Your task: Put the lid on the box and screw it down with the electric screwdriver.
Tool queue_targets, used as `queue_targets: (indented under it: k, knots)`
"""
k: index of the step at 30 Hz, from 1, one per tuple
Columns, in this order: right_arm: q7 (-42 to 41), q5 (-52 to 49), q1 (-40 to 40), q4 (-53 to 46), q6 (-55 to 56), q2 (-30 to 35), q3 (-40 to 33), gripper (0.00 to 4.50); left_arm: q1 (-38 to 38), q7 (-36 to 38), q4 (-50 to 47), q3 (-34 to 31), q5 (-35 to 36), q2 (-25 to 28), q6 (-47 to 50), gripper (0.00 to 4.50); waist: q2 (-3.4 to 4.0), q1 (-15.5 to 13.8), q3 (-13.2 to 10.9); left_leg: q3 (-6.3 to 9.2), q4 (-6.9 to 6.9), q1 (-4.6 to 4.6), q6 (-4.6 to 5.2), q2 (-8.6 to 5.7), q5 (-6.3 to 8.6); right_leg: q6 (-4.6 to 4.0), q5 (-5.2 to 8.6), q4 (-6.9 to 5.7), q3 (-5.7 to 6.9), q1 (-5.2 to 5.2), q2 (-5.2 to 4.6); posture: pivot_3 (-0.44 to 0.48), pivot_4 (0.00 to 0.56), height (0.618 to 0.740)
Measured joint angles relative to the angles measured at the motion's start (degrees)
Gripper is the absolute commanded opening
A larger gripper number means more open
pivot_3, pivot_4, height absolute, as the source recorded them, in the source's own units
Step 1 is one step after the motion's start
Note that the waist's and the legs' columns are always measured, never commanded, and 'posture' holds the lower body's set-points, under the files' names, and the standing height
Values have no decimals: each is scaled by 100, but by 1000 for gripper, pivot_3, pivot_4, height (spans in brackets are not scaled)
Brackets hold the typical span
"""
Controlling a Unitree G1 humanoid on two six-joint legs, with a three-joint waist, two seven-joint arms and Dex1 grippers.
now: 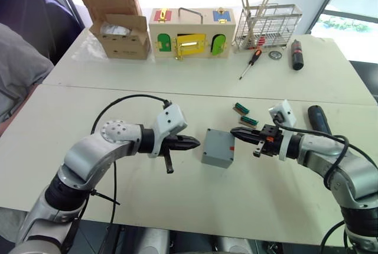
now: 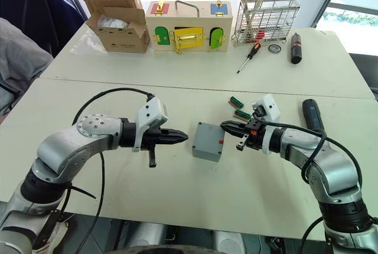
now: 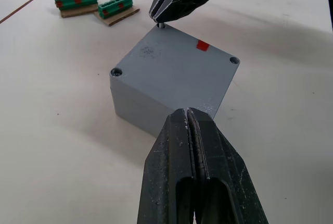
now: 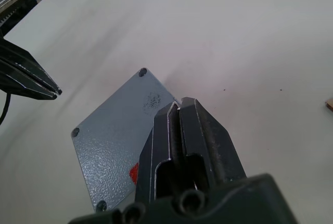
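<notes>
1. Left gripper of two black fingers (image 1: 192,143) pressed closed on nothing, tips level with and just left of the small square grey plastic box (image 1: 218,148), a narrow gap of bare table between them
2. Box standing mid-table on the near white tabletop (image 1: 88,112), closed by the grey plastic lid with rounded corners and corner screw holes (image 3: 174,67); small red mark (image 3: 202,46) on the lid's top near the right gripper's side
3. Right gripper of two black fingers (image 1: 236,132) closed, clamped on a small metal screw (image 3: 161,25) whose lower end sits at the lid's corner hole on that side; tips over the box's right upper corner
4. Two green terminal blocks on brown card (image 1: 245,114) just behind the right gripper, near the seam between the two tables
5. Thick dark blue-black cylindrical electric screwdriver (image 1: 319,119) lying flat beside the right forearm, well right of the box, untouched
6. Front and left of the box open bare tabletop up to the near edge; far table row well apart: brown cardboard carton (image 1: 118,20), wooden box with coloured doors (image 1: 192,34), wire rack (image 1: 269,26), slim red-and-black hand screwdriver (image 1: 251,63), short black cylinder (image 1: 296,54)
</notes>
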State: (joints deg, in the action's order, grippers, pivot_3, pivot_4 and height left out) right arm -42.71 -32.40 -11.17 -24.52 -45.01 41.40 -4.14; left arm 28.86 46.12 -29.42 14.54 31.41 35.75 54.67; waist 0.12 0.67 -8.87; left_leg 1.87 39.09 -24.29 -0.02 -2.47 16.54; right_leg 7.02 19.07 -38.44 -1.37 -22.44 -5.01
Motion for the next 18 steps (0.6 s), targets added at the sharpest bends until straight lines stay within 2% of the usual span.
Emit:
queue_targets:
  k: [6, 9, 13, 16, 18]
  knots:
    - [0, 63, 2, 17, 35, 0, 51, 48, 0, 6, 0, 0, 33, 18, 0, 0, 0, 0, 0, 0, 0, 0, 0, 0, 0, 0, 0, 0, 0, 0, 0, 0, 150, 740]
    - [1, 90, 3, 17, 43, 0, 71, 867, 0, 21, 0, 0, 38, 30, -1, 0, 0, 1, 0, 0, 0, 0, 0, 0, 0, 0, 0, 0, 0, 0, 0, 0, 150, 740]
    - [-2, 186, 3, 24, 77, 30, 95, 2875, -3, 56, 1, 0, 47, 33, -2, 0, 0, 0, 0, 0, 0, 0, 0, 0, 0, 0, 0, 0, 0, 0, 0, 0, 150, 740]
    - [-57, -62, -182, 162, -163, 94, -140, 2875, -4, 61, 8, -36, 116, -15, -3, 0, 0, 0, 0, -1, 1, 0, 0, 0, 0, 0, 0, 0, 0, 0, 0, 0, 150, 740]
    - [-73, -498, -683, 475, -571, 278, -636, 2875, 18, 46, 22, -218, 307, -176, 14, 0, 0, 1, 0, -5, 5, 0, 0, -1, 0, 0, 0, 1, 0, 0, -2, 0, 150, 740]
